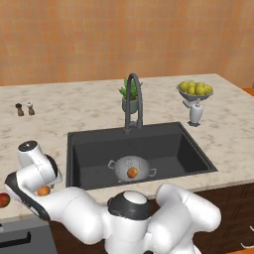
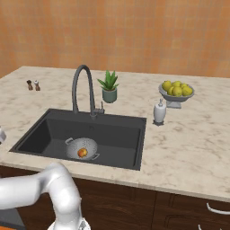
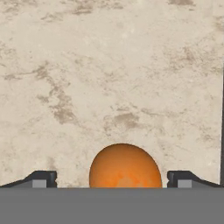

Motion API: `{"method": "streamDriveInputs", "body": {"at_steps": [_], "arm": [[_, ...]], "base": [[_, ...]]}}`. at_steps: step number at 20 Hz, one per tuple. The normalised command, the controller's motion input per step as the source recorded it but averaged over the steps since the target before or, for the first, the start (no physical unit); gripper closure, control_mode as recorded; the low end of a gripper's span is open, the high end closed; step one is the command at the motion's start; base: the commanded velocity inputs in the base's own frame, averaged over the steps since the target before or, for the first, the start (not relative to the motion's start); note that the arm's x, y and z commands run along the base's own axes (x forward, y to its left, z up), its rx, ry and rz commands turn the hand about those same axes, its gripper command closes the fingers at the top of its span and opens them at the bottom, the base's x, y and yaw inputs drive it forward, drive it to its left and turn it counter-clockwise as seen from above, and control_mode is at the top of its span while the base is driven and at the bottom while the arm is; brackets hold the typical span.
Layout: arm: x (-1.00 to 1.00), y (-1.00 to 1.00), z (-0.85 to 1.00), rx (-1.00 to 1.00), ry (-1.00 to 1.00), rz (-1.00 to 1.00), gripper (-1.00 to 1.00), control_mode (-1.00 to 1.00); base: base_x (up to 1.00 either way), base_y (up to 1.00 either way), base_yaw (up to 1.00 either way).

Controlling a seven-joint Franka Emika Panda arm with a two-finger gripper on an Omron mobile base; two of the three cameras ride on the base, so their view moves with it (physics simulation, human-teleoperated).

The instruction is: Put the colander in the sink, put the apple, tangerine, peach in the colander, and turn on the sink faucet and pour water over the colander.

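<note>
The silver colander (image 1: pixel 124 166) (image 2: pixel 87 147) stands on the floor of the dark sink (image 1: pixel 149 144) (image 2: pixel 112 130), with the peach (image 1: pixel 132 172) (image 2: pixel 82 152) inside it. Behind the basin rises the dark gooseneck sink faucet (image 1: pixel 134 99) (image 2: pixel 83 87). On the counter left of the sink lies the tangerine (image 1: pixel 43 190) (image 3: pixel 124 166). My gripper (image 3: pixel 111 178) hangs open straight above it, one fingertip on each side and neither touching. The red apple (image 1: pixel 4 200) rests at the far left edge of the counter, beside my arm.
A potted plant (image 1: pixel 130 96) stands behind the faucet. To the right are a bowl of yellow fruit (image 1: pixel 195 90) and a white soap dispenser (image 1: pixel 195 113). Two small shakers (image 1: pixel 25 109) sit at the back left. The counter's front edge runs close below the tangerine.
</note>
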Motion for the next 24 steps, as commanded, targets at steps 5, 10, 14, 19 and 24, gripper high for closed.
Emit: {"method": "streamDriveInputs", "body": {"at_steps": [5,10,14,19,24], "arm": [[-0.09,-0.22,-0.17,0.0,0.0,-0.01,-1.0,-1.0],[-0.27,-0.03,-0.16,0.0,0.0,-0.01,-1.0,-1.0],[-0.06,0.0,-0.04,0.0,0.0,0.0,1.0,-1.0],[0.08,0.0,0.0,0.0,0.0,0.0,1.0,-1.0],[-0.03,-0.24,0.21,0.0,0.0,0.0,1.0,-1.0]], "base": [[0.0,0.0,0.0],[0.0,0.0,0.0],[0.0,0.0,0.0],[0.0,0.0,0.0],[0.0,0.0,0.0]]}}
